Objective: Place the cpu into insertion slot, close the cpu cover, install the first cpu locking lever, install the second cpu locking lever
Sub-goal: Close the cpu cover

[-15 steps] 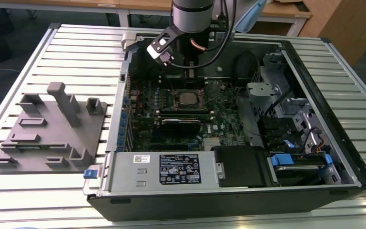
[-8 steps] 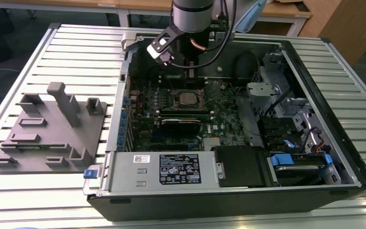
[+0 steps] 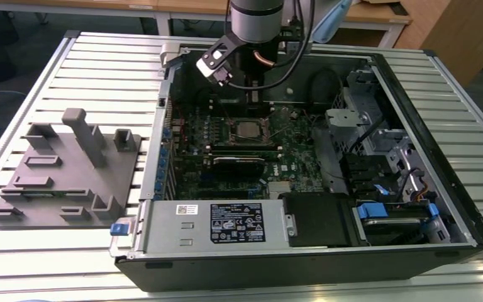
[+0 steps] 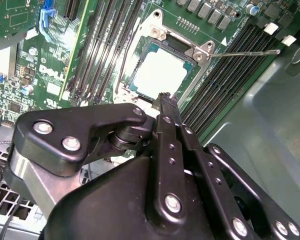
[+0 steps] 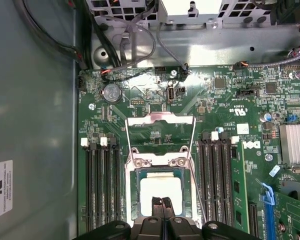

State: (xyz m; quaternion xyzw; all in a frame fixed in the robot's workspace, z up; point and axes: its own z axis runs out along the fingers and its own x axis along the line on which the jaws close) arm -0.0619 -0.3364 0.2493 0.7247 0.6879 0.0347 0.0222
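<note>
Bare pale metal, smooth, on top of the cpu (image 5: 161, 190). Silvery metal for the cpu cover (image 5: 160, 162), thin polished wire for the locking lever (image 4: 245, 51). Glossy green laminate across the motherboard (image 5: 220, 100). Matt black links with shiny screw heads on the gripper (image 4: 165, 98). Dull grey sheet metal inside the computer case (image 5: 35, 100); ribbed matt aluminium on the table (image 3: 57, 63); matt grey plastic for the fixture block (image 3: 65, 176).

Silver cpu (image 5: 152, 187) beside raised cpu cover (image 5: 131, 192)

Partly hidden behind the gripper (image 5: 162, 201) in the first wrist view: the cpu (image 5: 160, 186). Cropped at the exterior view's top: the arm (image 3: 256, 19).
</note>
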